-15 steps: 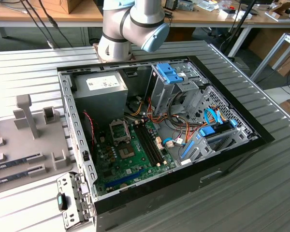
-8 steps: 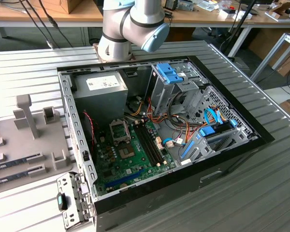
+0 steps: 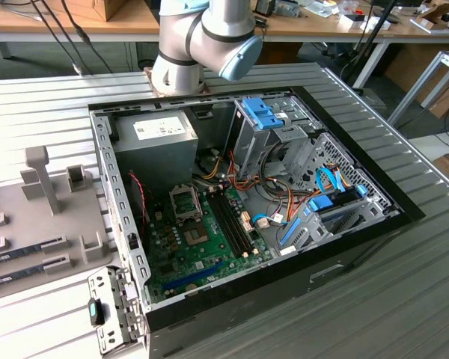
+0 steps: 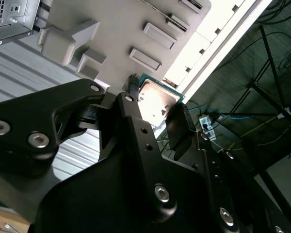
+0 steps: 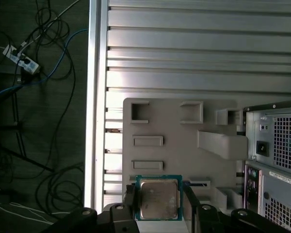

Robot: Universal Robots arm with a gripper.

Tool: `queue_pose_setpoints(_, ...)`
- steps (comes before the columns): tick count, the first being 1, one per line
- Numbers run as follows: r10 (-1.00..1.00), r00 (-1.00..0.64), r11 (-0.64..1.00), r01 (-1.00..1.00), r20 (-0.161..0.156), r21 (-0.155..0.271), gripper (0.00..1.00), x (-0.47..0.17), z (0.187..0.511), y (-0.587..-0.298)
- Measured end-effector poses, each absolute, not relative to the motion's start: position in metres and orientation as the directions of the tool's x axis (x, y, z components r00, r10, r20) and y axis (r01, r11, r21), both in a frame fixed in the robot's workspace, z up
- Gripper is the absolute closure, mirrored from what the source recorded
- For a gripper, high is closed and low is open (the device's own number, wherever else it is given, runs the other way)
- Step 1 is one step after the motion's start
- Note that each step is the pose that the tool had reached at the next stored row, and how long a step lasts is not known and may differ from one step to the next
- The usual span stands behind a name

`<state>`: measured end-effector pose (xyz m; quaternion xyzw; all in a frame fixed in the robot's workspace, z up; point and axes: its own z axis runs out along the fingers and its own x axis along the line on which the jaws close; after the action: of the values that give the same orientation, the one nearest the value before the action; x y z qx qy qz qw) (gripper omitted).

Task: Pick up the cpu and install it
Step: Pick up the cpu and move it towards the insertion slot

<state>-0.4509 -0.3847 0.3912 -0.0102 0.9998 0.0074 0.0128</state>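
Observation:
The cpu (image 5: 158,198) is a small square chip with a silvery top and a thin green rim. My gripper (image 5: 158,206) is shut on it, one black finger (image 5: 130,201) against each of two opposite edges. In the second wrist view the cpu (image 4: 157,99) hangs in the gripper (image 4: 155,109), held well above the grey holder tray (image 4: 116,29). In the exterior view the open computer case (image 3: 247,299) lies on the table. The metal-framed socket (image 3: 194,236) sits on its green motherboard (image 3: 172,258) with the hinged bracket (image 3: 183,202) raised.
The grey tray (image 3: 30,209) with upright posts lies at the exterior view's left, with memory strips (image 3: 15,253) in it. Inside the case are a grey power supply (image 3: 153,138), blue drive brackets (image 3: 258,112) and loose cables (image 3: 284,202). The arm's joint (image 3: 202,37) stands behind the case.

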Motion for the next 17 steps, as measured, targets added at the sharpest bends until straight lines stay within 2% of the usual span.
queue_pose_setpoints(17,-0.02,-0.999,1.0,-0.021,-0.026,0.014,0.53,-0.432,0.391,-0.385)
